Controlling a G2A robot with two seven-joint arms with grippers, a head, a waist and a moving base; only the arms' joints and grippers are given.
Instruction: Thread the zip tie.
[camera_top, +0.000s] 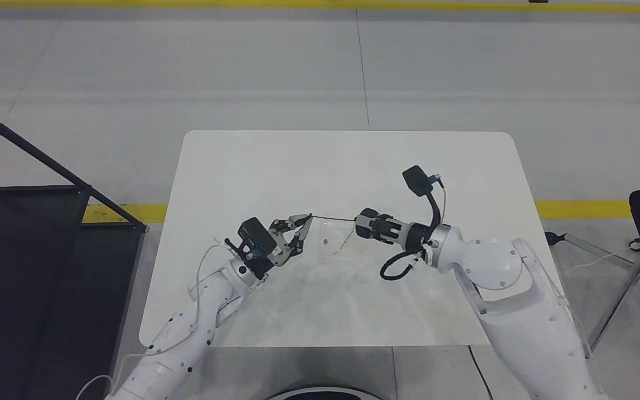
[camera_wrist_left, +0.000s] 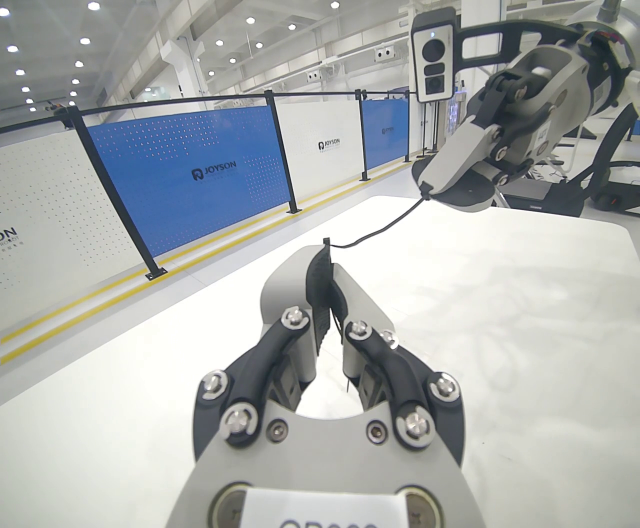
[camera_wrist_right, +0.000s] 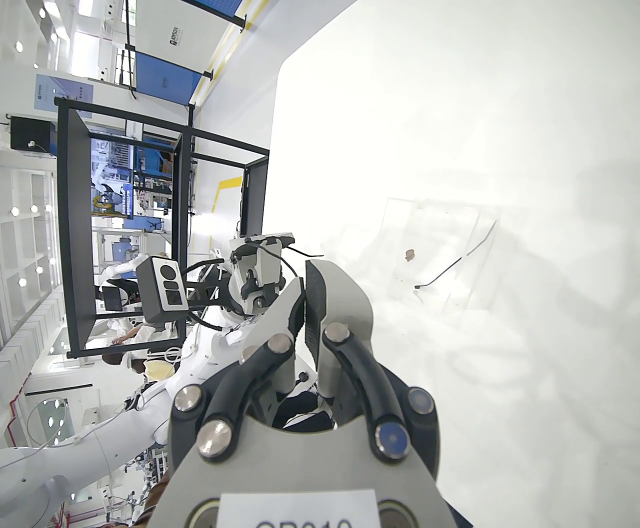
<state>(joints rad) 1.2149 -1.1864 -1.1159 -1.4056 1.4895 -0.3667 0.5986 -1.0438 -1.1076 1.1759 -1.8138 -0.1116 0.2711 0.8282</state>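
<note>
A thin black zip tie (camera_top: 333, 219) spans the gap between my two grippers above the middle of the white table (camera_top: 450, 180). My left gripper (camera_wrist_left: 327, 260) is shut on one end, with the tie's small head (camera_wrist_left: 326, 243) poking out past the fingertips. From there the strap (camera_wrist_left: 380, 231) curves across to my right gripper (camera_wrist_left: 427, 189), which is shut on the far end. In the top view the left gripper (camera_top: 298, 226) and right gripper (camera_top: 362, 222) face each other tip to tip. The right wrist view has its own gripper (camera_wrist_right: 305, 272) shut, with the left gripper (camera_wrist_right: 262, 240) just beyond.
A clear plastic sheet (camera_wrist_right: 440, 250) lies flat on the table under the grippers, with a second black strap (camera_wrist_right: 455, 264) and a small brown speck (camera_wrist_right: 410, 255) on it. A black frame stands off the table's left side (camera_top: 40, 160).
</note>
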